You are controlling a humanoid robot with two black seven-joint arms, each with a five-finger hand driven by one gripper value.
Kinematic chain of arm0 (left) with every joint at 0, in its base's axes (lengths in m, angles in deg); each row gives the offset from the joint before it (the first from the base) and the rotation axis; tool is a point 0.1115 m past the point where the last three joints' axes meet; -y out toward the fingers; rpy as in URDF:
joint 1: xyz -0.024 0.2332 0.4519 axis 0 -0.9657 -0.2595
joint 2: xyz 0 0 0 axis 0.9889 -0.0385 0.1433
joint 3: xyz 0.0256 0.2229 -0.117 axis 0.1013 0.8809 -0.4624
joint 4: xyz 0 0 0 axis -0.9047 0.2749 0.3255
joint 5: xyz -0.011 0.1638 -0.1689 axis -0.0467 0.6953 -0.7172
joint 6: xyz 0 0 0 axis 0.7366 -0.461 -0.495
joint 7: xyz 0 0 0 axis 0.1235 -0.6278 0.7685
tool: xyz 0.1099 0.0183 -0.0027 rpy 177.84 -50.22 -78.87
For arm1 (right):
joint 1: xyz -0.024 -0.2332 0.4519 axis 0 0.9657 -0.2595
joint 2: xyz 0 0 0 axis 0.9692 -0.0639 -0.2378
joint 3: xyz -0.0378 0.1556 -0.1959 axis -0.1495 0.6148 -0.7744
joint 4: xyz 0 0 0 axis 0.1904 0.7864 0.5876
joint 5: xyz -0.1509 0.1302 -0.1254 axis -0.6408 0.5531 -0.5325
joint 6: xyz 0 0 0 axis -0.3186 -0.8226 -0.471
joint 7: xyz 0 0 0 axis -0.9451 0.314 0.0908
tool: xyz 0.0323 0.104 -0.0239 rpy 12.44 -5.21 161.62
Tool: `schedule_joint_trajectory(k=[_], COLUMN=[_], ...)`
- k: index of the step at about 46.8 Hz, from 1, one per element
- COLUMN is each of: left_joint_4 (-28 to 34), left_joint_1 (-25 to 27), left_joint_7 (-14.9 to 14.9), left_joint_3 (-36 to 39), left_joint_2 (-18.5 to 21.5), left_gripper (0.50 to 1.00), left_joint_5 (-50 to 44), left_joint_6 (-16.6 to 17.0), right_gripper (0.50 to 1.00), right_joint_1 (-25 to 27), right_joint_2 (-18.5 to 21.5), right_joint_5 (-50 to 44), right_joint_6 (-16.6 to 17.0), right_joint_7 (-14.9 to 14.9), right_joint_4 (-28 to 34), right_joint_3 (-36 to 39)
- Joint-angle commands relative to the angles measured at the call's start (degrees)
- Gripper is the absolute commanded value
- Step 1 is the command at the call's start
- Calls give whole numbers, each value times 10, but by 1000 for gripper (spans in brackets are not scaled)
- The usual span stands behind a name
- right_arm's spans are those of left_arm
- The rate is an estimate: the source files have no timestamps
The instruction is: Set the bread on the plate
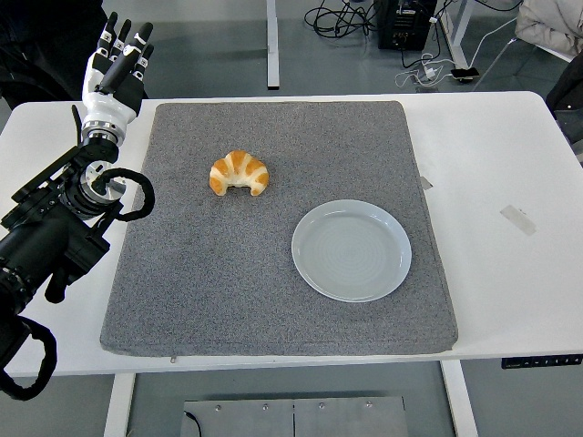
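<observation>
A golden croissant (pixel 239 173) lies on the grey mat (pixel 273 300), left of centre toward the back. An empty pale blue plate (pixel 352 249) sits on the mat to its right and nearer to me. My left hand (pixel 120 62) is raised over the table's back left corner, well left of and behind the croissant, fingers extended and holding nothing. The right arm does not show.
The grey mat covers most of the white table (pixel 510 164). A strip of tape (pixel 517 219) lies on the table at the right. Cables and a black box (pixel 405 23) sit on the floor beyond the far edge.
</observation>
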Motion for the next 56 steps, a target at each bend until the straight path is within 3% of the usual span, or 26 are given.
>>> schedule_joint_trajectory(k=[1, 38, 48, 56], left_joint_4=[0, 0, 2, 9], left_joint_1=[0, 3, 5, 43], left_joint_7=[0, 1, 2, 10], left_joint_3=[1, 4, 5, 136], left_joint_2=[0, 2, 3, 11], left_gripper=[972, 972, 972, 972], left_joint_5=[0, 5, 6, 7], left_joint_6=[0, 3, 26, 59], right_gripper=[1000, 1000, 1000, 1000], right_joint_1=[0, 0, 0, 0], right_joint_2=[0, 0, 0, 0], right_joint_5=[0, 0, 0, 0], right_joint_6=[0, 0, 0, 0], right_joint_7=[0, 0, 0, 0], right_joint_4=[0, 0, 0, 0], right_joint_3=[0, 0, 0, 0])
